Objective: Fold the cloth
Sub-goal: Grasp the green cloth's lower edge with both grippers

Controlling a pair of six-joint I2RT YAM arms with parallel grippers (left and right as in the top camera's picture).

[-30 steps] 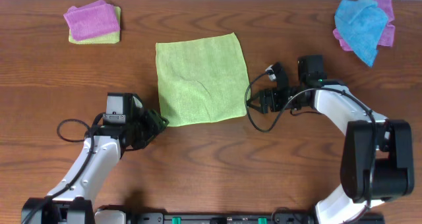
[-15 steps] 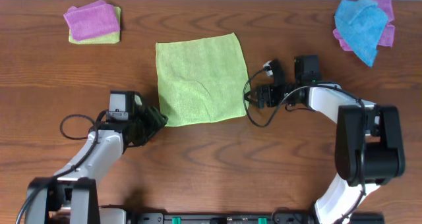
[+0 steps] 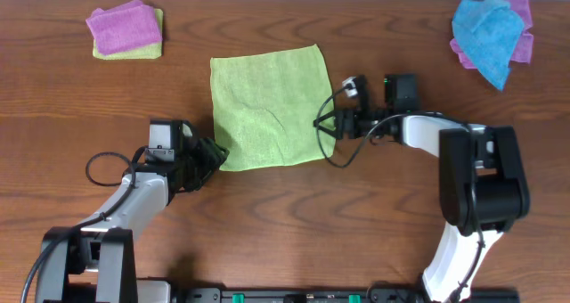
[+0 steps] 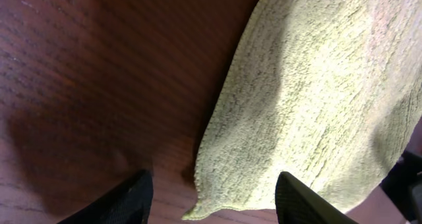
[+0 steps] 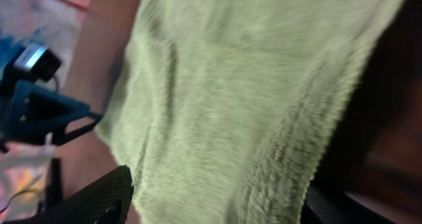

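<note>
The lime yellow-green cloth [image 3: 270,102] lies flat and spread out at the table's middle. My left gripper [image 3: 212,151] is at its near left corner. In the left wrist view the gripper [image 4: 212,179] is open, and the cloth's corner [image 4: 310,85] lies between the two fingers. My right gripper [image 3: 326,125] is at the cloth's right edge near the near right corner. In the right wrist view the gripper [image 5: 217,184] is open, with the cloth's edge [image 5: 224,85] between its fingers, slightly bunched.
A purple cloth on a pale green folded cloth [image 3: 125,31] lies at the far left. A bright blue cloth over a purple one [image 3: 490,31] lies at the far right. Loose cables hang by both wrists. The table's far edge runs along the top.
Both grippers have closed in on the cloth. The left one moved slightly forward at the near left corner. The right one moved left onto the right edge.
</note>
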